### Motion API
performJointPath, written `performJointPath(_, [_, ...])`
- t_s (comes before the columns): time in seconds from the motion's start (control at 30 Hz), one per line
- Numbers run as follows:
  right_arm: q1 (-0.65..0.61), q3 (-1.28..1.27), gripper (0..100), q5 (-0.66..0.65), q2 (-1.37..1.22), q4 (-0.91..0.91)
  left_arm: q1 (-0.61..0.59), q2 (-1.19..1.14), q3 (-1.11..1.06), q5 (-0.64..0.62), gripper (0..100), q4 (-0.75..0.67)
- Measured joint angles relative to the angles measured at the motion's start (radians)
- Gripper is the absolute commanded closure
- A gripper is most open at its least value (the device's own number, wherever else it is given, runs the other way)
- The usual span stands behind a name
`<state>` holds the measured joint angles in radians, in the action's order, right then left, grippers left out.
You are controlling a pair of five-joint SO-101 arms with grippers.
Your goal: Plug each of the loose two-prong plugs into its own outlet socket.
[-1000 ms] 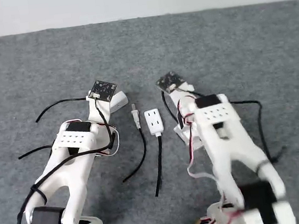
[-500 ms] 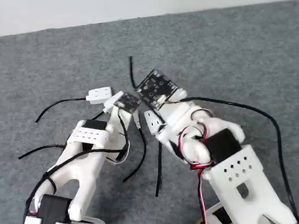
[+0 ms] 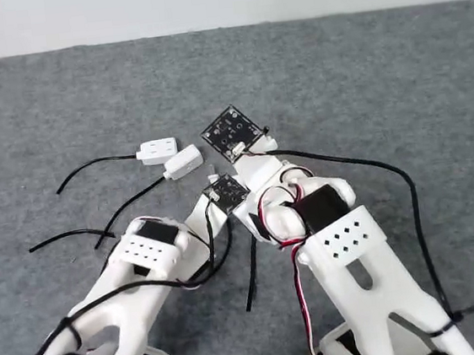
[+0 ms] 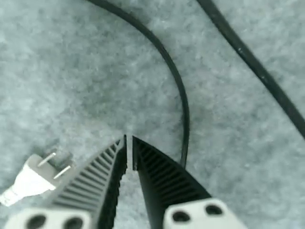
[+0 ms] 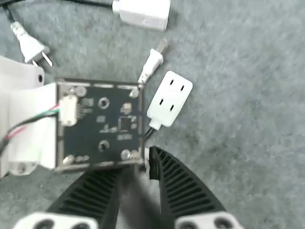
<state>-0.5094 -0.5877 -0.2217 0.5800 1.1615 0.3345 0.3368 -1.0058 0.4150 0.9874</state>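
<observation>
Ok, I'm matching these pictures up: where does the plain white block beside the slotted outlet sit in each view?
High view: the white block lies beside the slotted outlet.
Right wrist view: the block lies beyond a small plug.
Left wrist view: this looks at a two-prong plug and black cords.
Shared landmark: the left arm's camera board, in the high and right wrist views.
</observation>
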Motion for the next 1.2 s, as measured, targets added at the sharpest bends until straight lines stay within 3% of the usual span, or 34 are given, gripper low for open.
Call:
performJointPath(0.23, [0.002, -0.005, 99.1, 0.0, -0.014, -0.014, 0.005, 0.015, -0.002, -0.002, 99, -0.009])
performJointPath(0.37, [0.0, -0.086, 99.1, 0.0, -0.015, -0.118, -0.023, 0.028, -0.011, -0.106, 99, -0.021])
performJointPath(0.47, [0.023, -0.129, 99.1, 0.02, -0.02, -0.206, -0.163, 0.028, -0.011, -0.189, 99, -0.052])
performJointPath(0.57, [0.054, -0.135, 99.1, 0.081, -0.02, -0.27, -0.382, 0.028, -0.006, -0.25, 99, -0.091])
performJointPath(0.73, [0.069, -0.137, 99.1, 0.17, -0.035, -0.377, -0.66, 0.028, 0.009, -0.288, 99, -0.14])
performJointPath(0.9, [0.069, -0.144, 99.1, 0.186, -0.161, -0.511, -0.684, 0.028, -0.009, -0.285, 99, -0.21])
performJointPath(1.2, [0.083, 0.0, 99.1, 0.236, -0.446, -0.552, -0.672, 0.028, -0.015, -0.285, 99, -0.267])
